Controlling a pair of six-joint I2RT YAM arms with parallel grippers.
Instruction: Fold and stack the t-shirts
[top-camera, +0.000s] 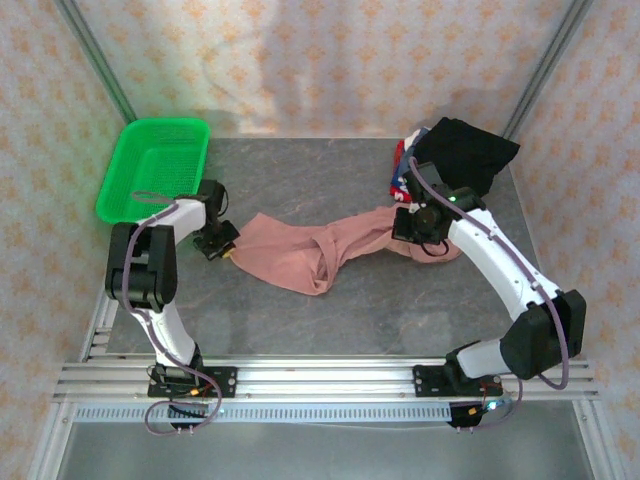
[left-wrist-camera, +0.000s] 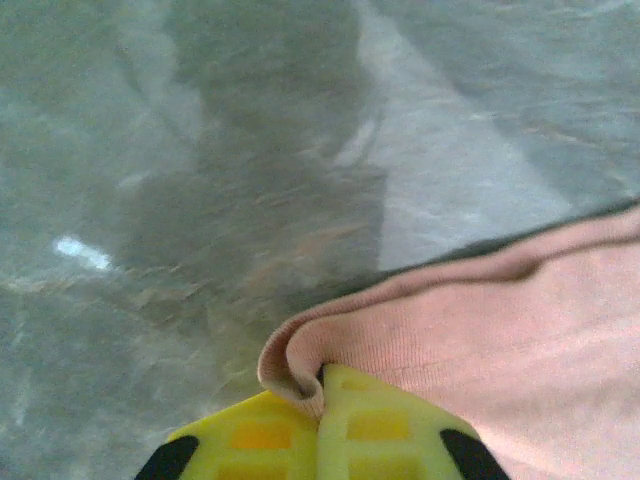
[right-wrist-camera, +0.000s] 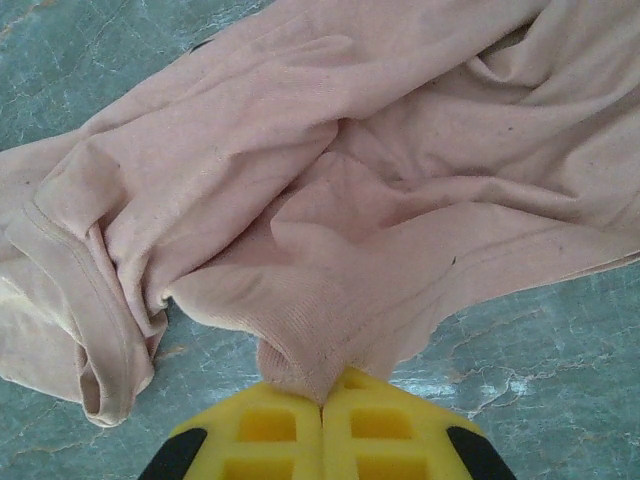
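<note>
Pinching pink t-shirt (right-wrist-camera: 330, 200) hems up close, green basket (top-camera: 118, 185) overhead

One pink t-shirt (top-camera: 320, 250), one black t-shirt (top-camera: 465, 150), printed shirts (top-camera: 402, 176) too bunched to count. One green basket (top-camera: 150, 170). One table (top-camera: 300, 320). One left arm (top-camera: 150, 275), one right arm (top-camera: 500, 265).
</note>
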